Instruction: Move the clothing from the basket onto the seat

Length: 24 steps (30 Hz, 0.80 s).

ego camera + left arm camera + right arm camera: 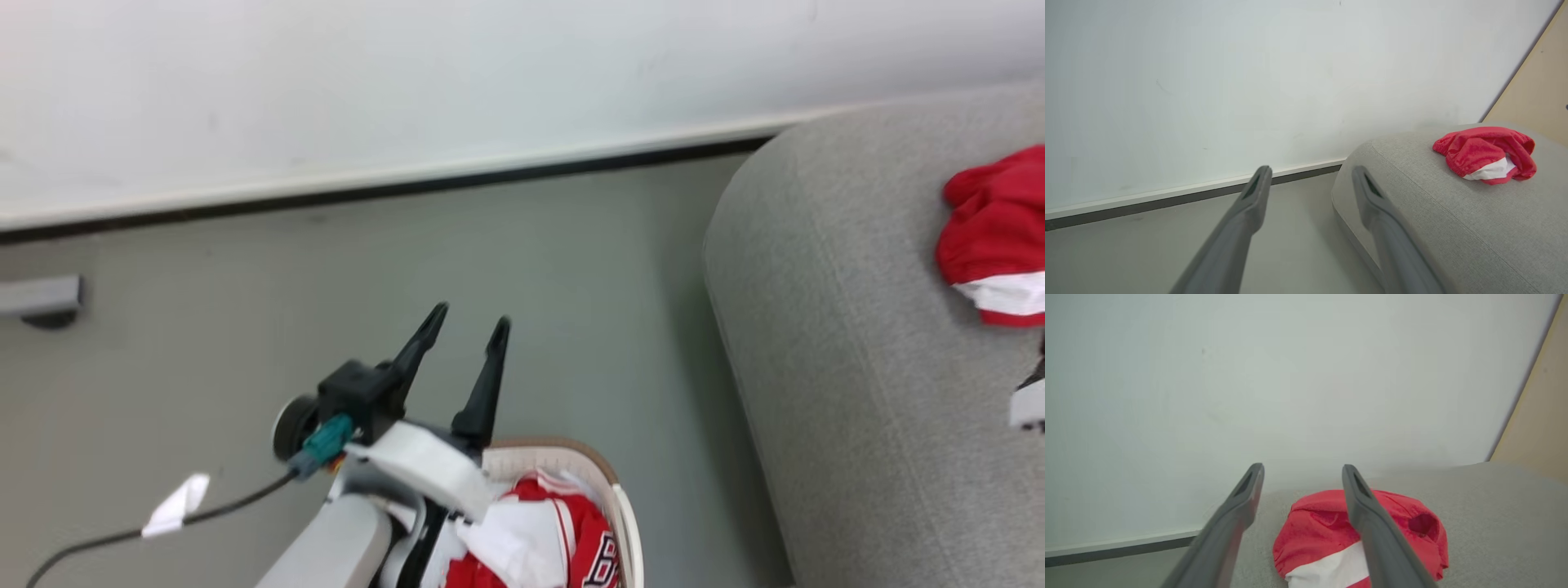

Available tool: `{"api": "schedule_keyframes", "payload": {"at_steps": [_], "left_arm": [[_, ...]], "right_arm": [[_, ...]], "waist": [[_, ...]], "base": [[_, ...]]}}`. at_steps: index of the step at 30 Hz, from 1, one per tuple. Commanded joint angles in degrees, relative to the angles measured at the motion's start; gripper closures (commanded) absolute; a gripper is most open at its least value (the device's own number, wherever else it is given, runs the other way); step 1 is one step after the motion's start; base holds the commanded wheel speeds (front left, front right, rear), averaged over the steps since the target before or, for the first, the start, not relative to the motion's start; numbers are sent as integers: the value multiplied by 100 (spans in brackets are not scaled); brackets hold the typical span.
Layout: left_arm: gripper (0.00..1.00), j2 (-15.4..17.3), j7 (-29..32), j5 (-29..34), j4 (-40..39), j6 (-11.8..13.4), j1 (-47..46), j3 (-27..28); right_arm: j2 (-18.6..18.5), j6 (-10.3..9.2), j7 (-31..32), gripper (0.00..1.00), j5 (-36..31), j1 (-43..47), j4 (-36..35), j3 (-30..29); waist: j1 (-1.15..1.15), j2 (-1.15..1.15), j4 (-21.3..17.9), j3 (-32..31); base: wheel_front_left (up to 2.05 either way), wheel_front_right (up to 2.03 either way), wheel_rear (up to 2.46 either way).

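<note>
The white basket (624,506) with its brown rim stands at the bottom of the head view. It holds red and white clothing (571,535), one piece with black-and-white lettering. My left gripper (472,318) is open and empty, raised above the basket's far-left rim, its fingers pointing at the floor and wall. In the left wrist view the left gripper (1310,169) frames the corner of the grey sofa (1453,220). A red garment with white trim (1488,153) lies crumpled on the sofa (857,367). My right gripper (1302,468) is open in front of that garment (1323,535), not holding it.
Grey floor (571,269) runs between the basket and the sofa's rounded end, bounded by a white wall with a dark baseboard (408,184). A grey block (41,298) sits on the floor at far left. A tagged black cable (175,505) trails from my left wrist. A beige panel (1535,90) stands behind the sofa.
</note>
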Motion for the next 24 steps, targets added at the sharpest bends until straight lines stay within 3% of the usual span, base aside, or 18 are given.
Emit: {"api": "schedule_keyframes", "payload": {"at_steps": [1,8,15,24], "left_arm": [[0,55,-58,-31,23,40,148,28],[0,241,-290,-59,-52,347,861,387],[0,218,-334,130,-98,530,1537,896],[0,-110,-334,616,-247,317,2202,1486]], "right_arm": [[-3,-14,-16,0,58,169,-118,44],[245,-14,-16,0,357,1102,-945,828],[463,-14,-16,0,454,1831,-1244,1421],[593,-14,-16,0,359,2569,-1230,1907]], "waist": [[2,0,-45,-396],[2,0,-24,-798],[2,0,36,-1076],[2,0,156,-1272]], "base": [[0,0,0],[0,0,0],[0,0,0],[0,0,0]]}}
